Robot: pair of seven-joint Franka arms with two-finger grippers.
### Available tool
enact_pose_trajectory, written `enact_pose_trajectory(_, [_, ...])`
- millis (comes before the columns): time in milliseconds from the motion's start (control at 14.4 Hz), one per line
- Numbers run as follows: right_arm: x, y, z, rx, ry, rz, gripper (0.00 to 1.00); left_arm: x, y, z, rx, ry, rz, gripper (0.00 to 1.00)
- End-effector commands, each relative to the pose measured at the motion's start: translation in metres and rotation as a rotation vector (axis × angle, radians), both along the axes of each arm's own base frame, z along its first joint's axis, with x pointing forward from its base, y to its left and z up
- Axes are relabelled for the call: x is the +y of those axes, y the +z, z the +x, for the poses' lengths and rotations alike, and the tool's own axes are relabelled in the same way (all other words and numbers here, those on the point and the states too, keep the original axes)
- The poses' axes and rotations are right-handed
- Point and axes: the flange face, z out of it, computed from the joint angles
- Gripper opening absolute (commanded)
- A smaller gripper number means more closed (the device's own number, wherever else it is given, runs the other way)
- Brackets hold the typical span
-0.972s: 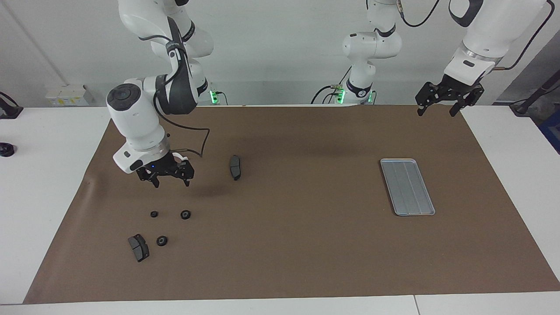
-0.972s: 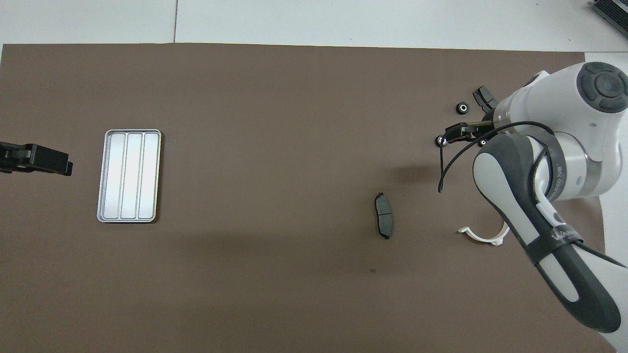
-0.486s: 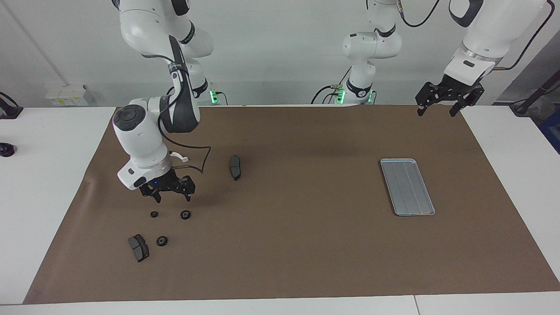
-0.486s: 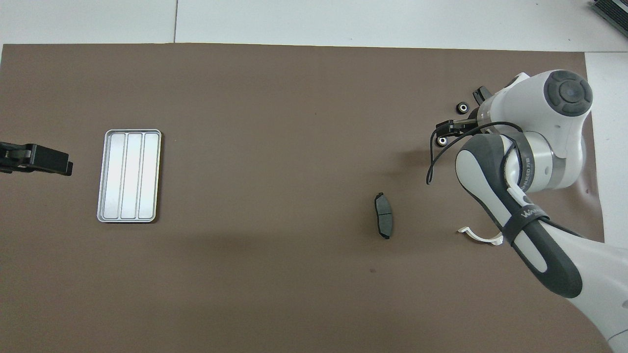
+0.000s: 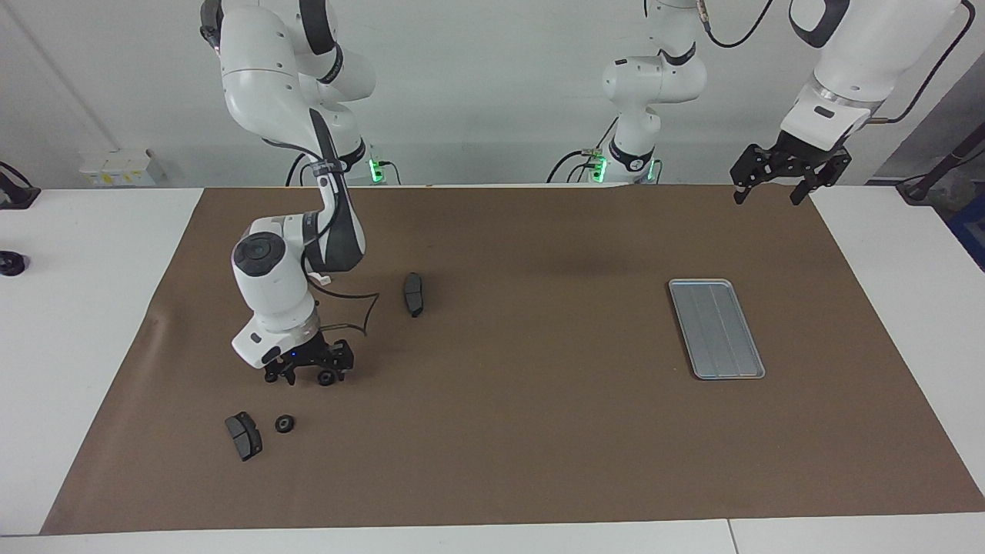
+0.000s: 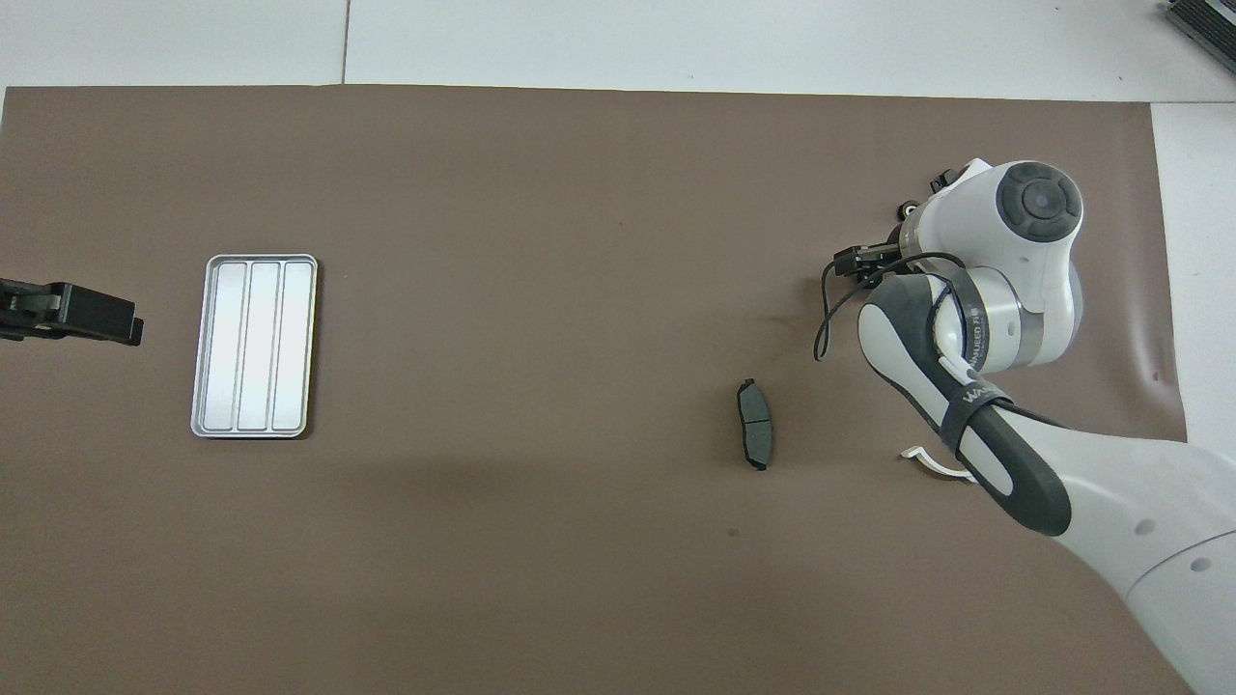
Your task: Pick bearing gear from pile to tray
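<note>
My right gripper (image 5: 306, 376) is down at the mat among the small black bearing gears, its fingers spread open. One gear (image 5: 327, 378) lies at the mat just inside the finger on the tray's side. Another gear (image 5: 285, 423) lies loose, farther from the robots. In the overhead view the right arm covers most of the pile, and only one finger (image 6: 855, 259) and a gear's edge (image 6: 908, 208) show. The silver tray (image 5: 716, 328) (image 6: 254, 346) lies toward the left arm's end. My left gripper (image 5: 771, 188) (image 6: 116, 326) waits open in the air beside the tray.
A dark brake pad (image 5: 244, 435) lies next to the loose gear. A second brake pad (image 5: 414, 294) (image 6: 755, 436) lies nearer to the robots, toward the mat's middle. The brown mat (image 5: 539, 431) covers the table.
The right gripper came down from above the mat to the gears, moving away from the robots, and now stands around one gear. The left arm stayed still.
</note>
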Motion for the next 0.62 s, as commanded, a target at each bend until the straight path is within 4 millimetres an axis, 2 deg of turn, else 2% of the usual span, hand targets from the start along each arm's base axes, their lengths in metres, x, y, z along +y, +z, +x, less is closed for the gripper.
enact_pose_trajectory(0, [0.0025, 0.0011, 0.0025, 0.003, 0.030, -0.012, 0.74, 0.0025, 0.0012, -0.0094, -0.006, -0.002, -0.006, 1.00])
enact_pose_trajectory(208, [0.0052, 0.0000, 0.0003, 0.023, 0.032, -0.015, 0.58, 0.0025, 0.0012, -0.0094, -0.006, -0.002, -0.006, 1.00])
enact_pose_trajectory(417, [0.0060, -0.0010, -0.0009, 0.034, 0.031, -0.016, 0.32, 0.0025, 0.0011, -0.0095, -0.005, -0.001, -0.006, 1.00])
enact_pose_trajectory(556, [0.0069, -0.0013, -0.0013, 0.037, 0.032, -0.016, 0.11, 0.0025, 0.0012, -0.0094, -0.006, -0.001, -0.006, 1.00])
